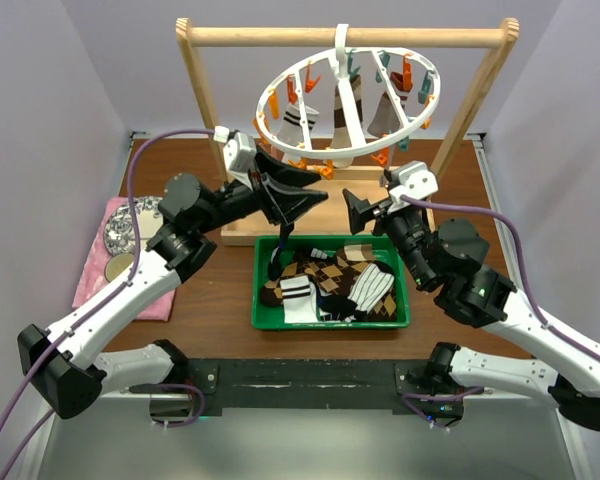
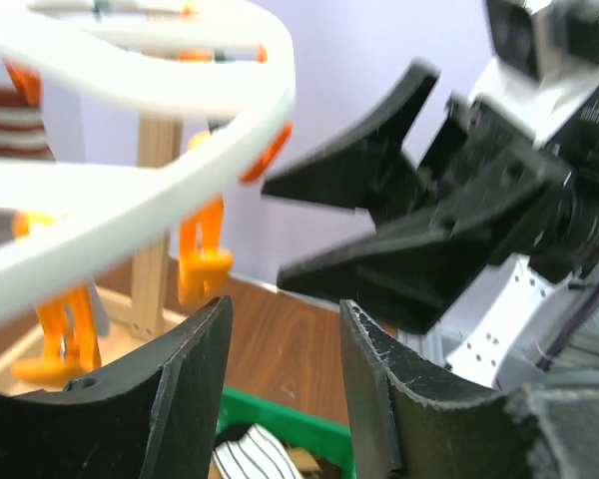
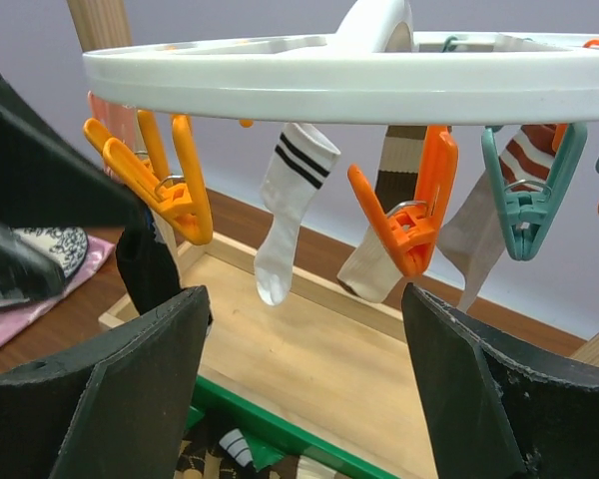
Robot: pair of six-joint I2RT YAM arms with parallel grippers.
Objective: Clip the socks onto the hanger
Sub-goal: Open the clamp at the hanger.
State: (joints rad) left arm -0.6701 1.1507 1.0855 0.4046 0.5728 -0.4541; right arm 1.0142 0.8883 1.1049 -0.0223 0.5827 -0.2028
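You are looking at a job that is sitting roughly partway; the hanger point(image 3: 329, 88) is hanging from a wooden frame point(image 1: 340, 37) at the back of the table, and a few socks point(image 3: 285, 200) are dangling from its pegs; more are lying heaped in a green tray point(image 1: 330, 325) in front of it, waiting to be clipped, and an orange peg point(image 3: 414, 225), among others, is hanging empty; the left gripper point(image 2: 280, 309) is hovering just below the ring's near edge, its fingers partly spread with nothing showing between them; a dark sock point(image 1: 277, 252) is dangling beneath it over the tray, though you cannot tell how it is caught; the right gripper point(image 3: 304, 299) is facing it, fingers spread wide, gripping nothing.
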